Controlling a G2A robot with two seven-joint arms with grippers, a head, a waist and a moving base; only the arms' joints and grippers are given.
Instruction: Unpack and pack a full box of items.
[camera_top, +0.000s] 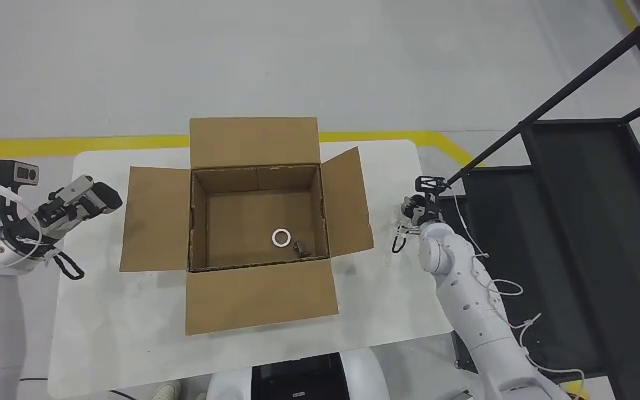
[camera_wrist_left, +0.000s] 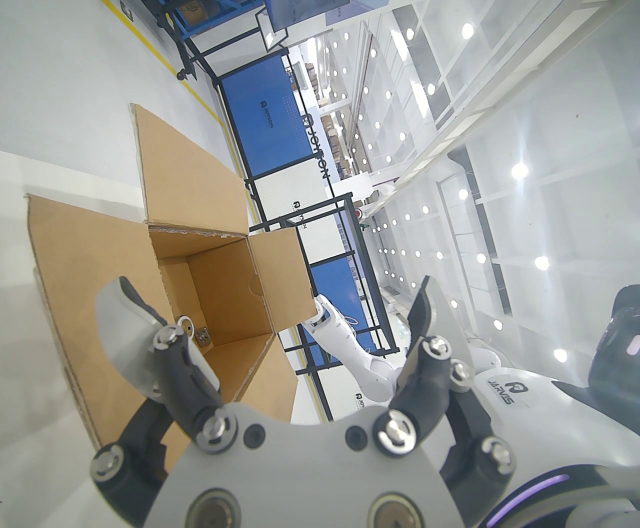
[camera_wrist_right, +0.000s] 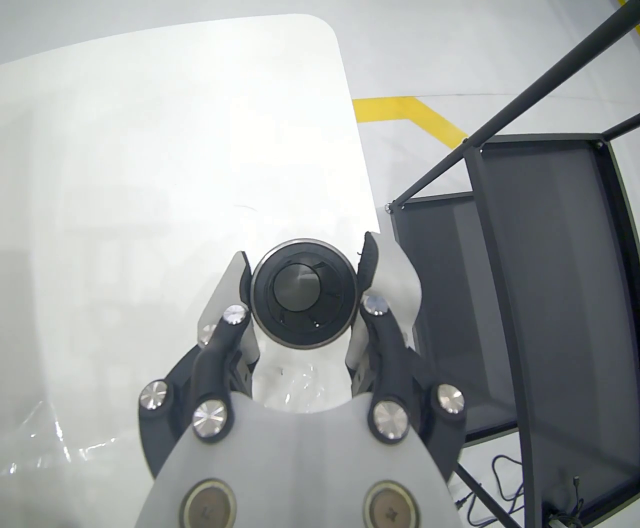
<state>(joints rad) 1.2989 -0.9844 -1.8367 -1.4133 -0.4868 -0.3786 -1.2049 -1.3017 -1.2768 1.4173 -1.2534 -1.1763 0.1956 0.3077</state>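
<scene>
An open cardboard box (camera_top: 255, 178) sits on the table (camera_top: 390, 290) with a small ring (camera_top: 282, 238) inside, the left hand (camera_wrist_left: 270, 295) hangs released beside it, and the right hand (camera_wrist_right: 306, 252) grips a tumbler with a black lid (camera_wrist_right: 305, 300) at the table's edge.

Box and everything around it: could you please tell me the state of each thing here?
Box: open, all four flaps folded out, upright on the table.
Ring: lying flat on the box floor.
Small brown piece: on the box floor, beside the ring.
Left hand: open, empty.
Right hand: shut on a tumbler with a black lid.
</scene>
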